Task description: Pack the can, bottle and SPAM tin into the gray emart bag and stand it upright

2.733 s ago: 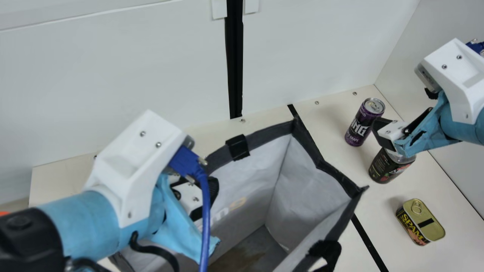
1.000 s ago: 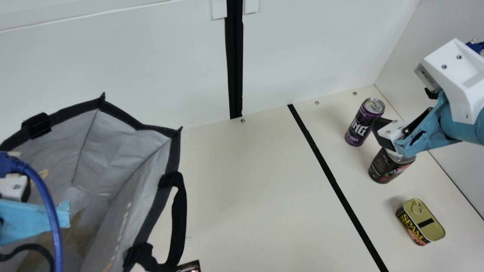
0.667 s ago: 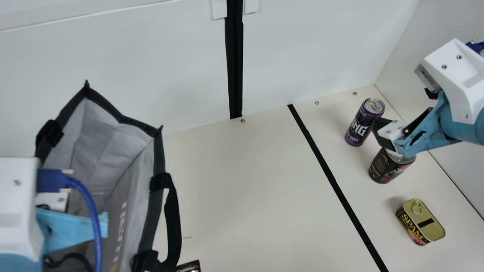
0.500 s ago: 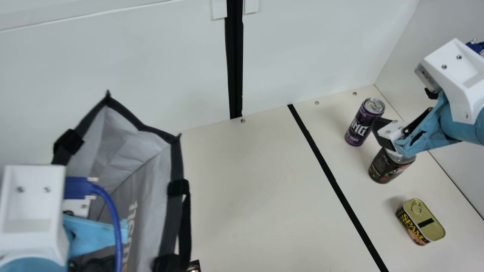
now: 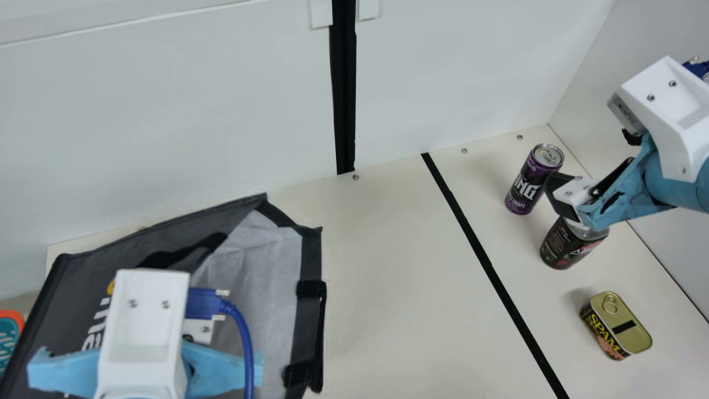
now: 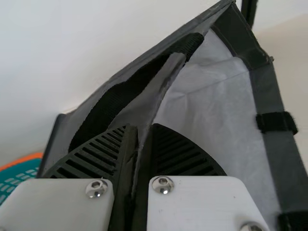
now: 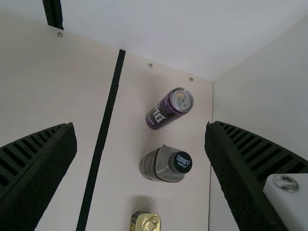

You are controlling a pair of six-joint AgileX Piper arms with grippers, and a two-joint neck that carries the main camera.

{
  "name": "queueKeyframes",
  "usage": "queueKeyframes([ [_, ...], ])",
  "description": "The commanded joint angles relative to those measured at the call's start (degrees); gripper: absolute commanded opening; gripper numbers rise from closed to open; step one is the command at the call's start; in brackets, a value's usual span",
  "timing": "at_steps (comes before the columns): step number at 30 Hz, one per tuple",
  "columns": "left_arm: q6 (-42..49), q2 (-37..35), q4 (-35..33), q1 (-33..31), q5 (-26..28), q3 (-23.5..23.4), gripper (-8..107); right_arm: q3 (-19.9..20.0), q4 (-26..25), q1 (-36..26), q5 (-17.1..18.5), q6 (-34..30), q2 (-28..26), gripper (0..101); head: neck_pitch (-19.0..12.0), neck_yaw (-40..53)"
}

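My left gripper (image 5: 145, 327) is at the main view's lower left, in front of the gray bag (image 5: 61, 305). In the left wrist view, the ribbed fingers of my left gripper (image 6: 143, 132) are shut on the fabric edge of the bag (image 6: 216, 106), its pale inside showing beside them. My right gripper (image 5: 587, 185) stays above the dark bottle (image 5: 568, 249), hiding its top. In the right wrist view my right gripper (image 7: 140, 126) is open and empty. The purple can (image 5: 529, 183) stands behind the bottle; the SPAM tin (image 5: 616, 326) lies nearer the front.
A white wall (image 5: 194, 111) rises behind the cream table (image 5: 376, 277), with another wall (image 5: 620, 66) at the right. Black tape (image 5: 482, 252) runs between the bag and the goods. An orange-rimmed teal basket (image 5: 8, 338) is at the far left.
The left arm and bag first went left from mid-table, then came partly back right. The bag has turned, and its dark outer side now faces the camera. My right arm, can, bottle and tin kept still.
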Motion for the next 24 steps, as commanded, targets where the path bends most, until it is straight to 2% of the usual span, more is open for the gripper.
queueKeyframes([
  [1, -0.58, 0.15, -1.24, -0.82, 0.0, -0.41, -8, 0.0, 0.0, 0.0, 0.0, 0.0, 0.0, 95, -1.3, -0.14],
  [8, -2.33, 0.16, -6.28, -3.45, -0.2, -2.8, -8, 0.0, 0.0, 0.0, 0.0, 0.0, 0.0, 95, -1.3, -0.14],
  [24, 2.97, -3.27, -21.07, 2.65, -16.91, 3.72, -8, 0.0, 0.0, 0.0, 0.0, 0.0, 0.0, 95, -1.3, -0.14],
])
